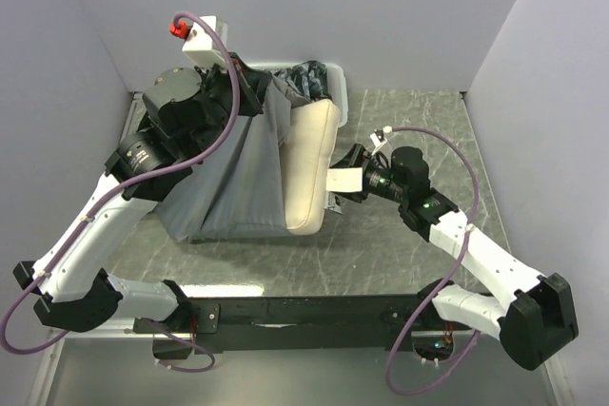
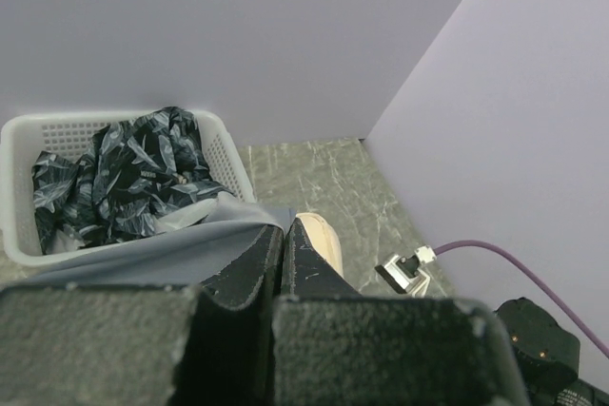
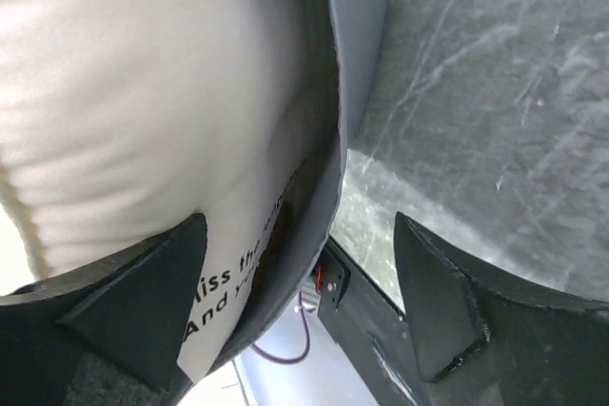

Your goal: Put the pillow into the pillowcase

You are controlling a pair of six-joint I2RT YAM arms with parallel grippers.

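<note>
The grey pillowcase (image 1: 228, 178) stands draped on the table, its upper edge lifted by my left gripper (image 1: 255, 92). The left wrist view shows that gripper (image 2: 284, 227) shut on the grey fabric (image 2: 181, 249). The cream pillow (image 1: 309, 159) stands on edge, its left part inside the pillowcase and its right side sticking out. My right gripper (image 1: 347, 183) is open at the pillow's right side. In the right wrist view the right gripper (image 3: 297, 227) has the pillow (image 3: 143, 92), its text tag (image 3: 224, 306) and the pillowcase rim (image 3: 357, 45) between its spread fingers.
A white basket (image 2: 24, 130) of dark patterned cloth (image 2: 124, 178) stands at the back against the wall, just behind the pillowcase; it also shows in the top view (image 1: 328, 71). Walls close in the left, back and right. The black mounting rail (image 1: 314, 311) runs along the near edge.
</note>
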